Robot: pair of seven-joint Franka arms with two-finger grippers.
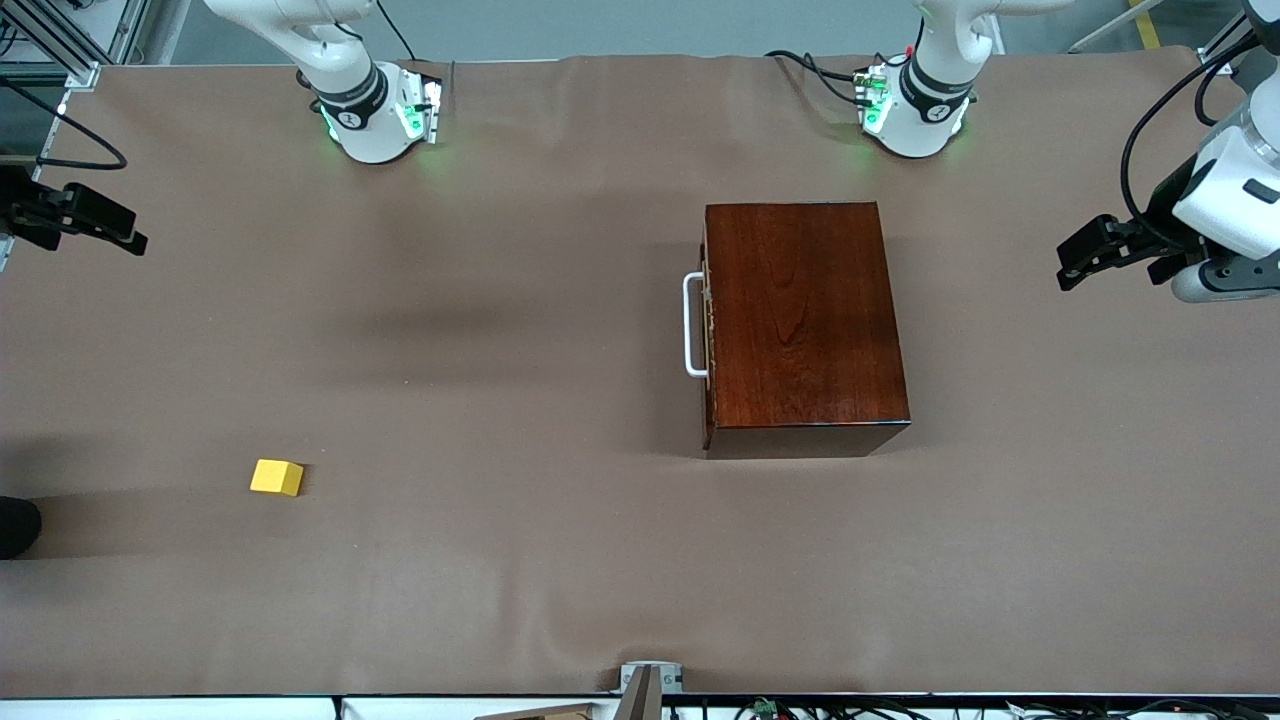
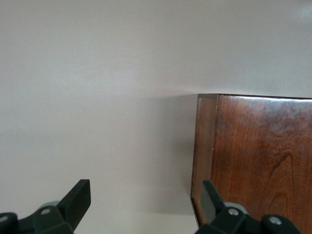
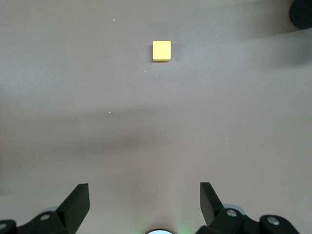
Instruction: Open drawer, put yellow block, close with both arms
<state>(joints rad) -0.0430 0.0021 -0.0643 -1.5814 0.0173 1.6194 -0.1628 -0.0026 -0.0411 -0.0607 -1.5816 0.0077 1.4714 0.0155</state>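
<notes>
Robotics lab: two arm bases bolted to cloth-covered table, cables.

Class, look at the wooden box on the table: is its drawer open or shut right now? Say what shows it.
Shut. The drawer front sits flush with the wooden box; only the white handle sticks out, and no pale tray shows.

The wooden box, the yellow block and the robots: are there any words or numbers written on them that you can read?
None can be read.
Wooden box: plain wood grain, no label.
Yellow block: plain, no writing.
Right arm's base and left arm's base: each has a small round mark on its black band, too small to read.
</notes>
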